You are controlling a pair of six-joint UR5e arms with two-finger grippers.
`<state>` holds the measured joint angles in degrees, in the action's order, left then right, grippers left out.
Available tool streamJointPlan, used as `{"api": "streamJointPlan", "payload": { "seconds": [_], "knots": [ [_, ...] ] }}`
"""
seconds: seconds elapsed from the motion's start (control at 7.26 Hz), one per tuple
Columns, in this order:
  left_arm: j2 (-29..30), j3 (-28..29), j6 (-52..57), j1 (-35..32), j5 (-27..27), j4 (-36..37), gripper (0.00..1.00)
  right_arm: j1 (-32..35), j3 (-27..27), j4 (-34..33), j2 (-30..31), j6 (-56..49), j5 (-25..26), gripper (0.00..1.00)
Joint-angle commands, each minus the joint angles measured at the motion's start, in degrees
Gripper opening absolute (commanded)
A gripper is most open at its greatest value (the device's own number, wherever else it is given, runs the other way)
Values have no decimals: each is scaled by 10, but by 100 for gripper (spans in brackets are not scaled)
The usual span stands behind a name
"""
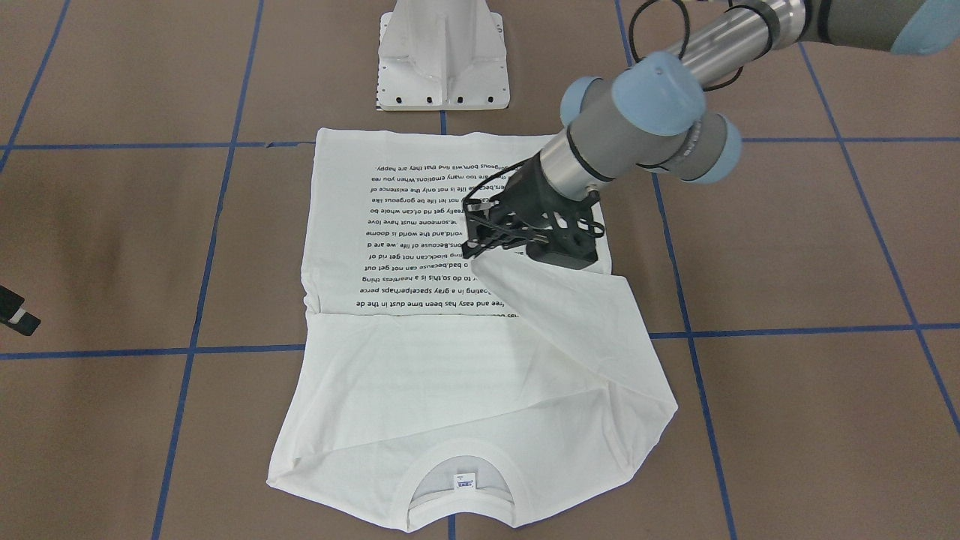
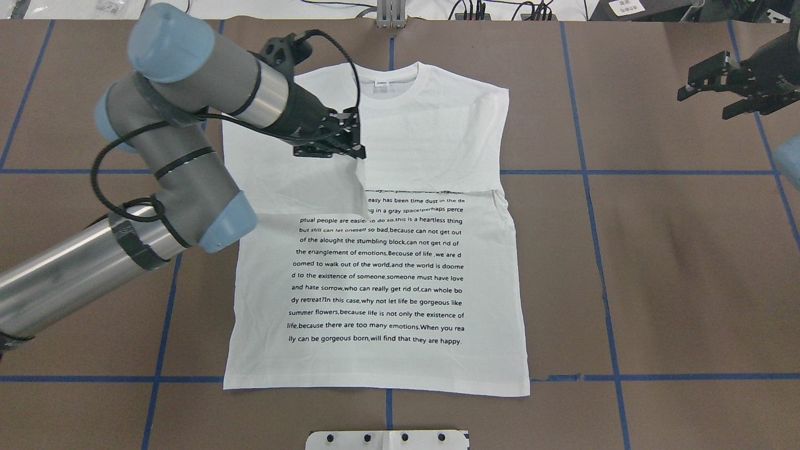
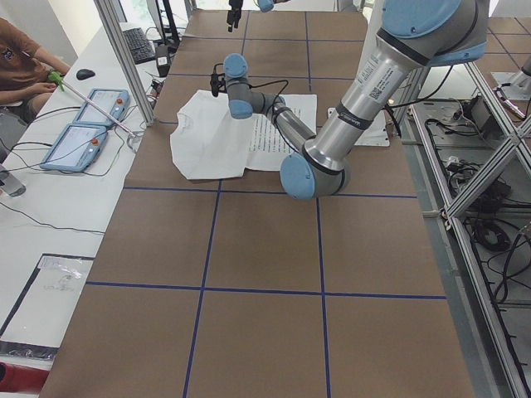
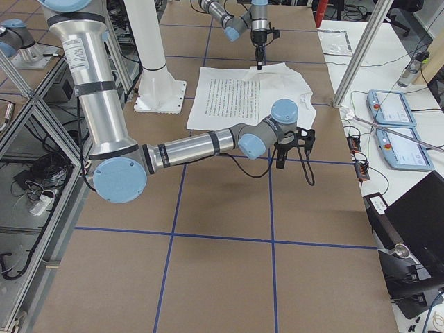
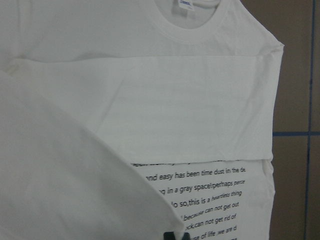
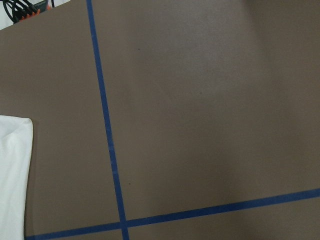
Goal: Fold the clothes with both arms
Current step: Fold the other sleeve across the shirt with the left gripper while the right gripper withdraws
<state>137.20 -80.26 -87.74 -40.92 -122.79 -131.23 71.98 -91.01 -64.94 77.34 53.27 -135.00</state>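
White cotton fills the middle of the overhead view: the T-shirt lies flat on the brown table, printed side up, with its ribbed collar toward the top of the frame and its hem toward the bottom, just short of the white pedestal base. A small neck label shows inside the collar. Lines of black text run across the lower body; their topmost line is partly covered by a plain white band of cloth laid across the chest from the right-hand edge. The left gripper sits over the upper left part of the shirt, its fingers pressed together on the tip of a flap of cloth that comes in from that side and rises off the table toward the middle. In the front-facing view this flap slopes up from the shirt's right-hand edge to the pinch and hides the beginnings of several text lines. The left wrist camera shows the same flap at lower left, the collar at the top and a dark fingertip at the bottom edge. The right gripper hangs at the upper right, well apart from the shirt, fingers spread and holding nothing; its wrist camera sees bare table, crossed blue tape lines and a white corner at the left edge.
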Motion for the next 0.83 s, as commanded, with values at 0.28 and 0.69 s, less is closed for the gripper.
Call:
{"api": "streamJointPlan", "payload": {
  "seconds": [0.28,0.69],
  "knots": [
    [133,151,-38,113,161,-63,0,2,1,2,6,-10,-1,100],
    [177,247,-38,134,221,-125,4,2,2,2,7,-10,0,100]
  ]
}}
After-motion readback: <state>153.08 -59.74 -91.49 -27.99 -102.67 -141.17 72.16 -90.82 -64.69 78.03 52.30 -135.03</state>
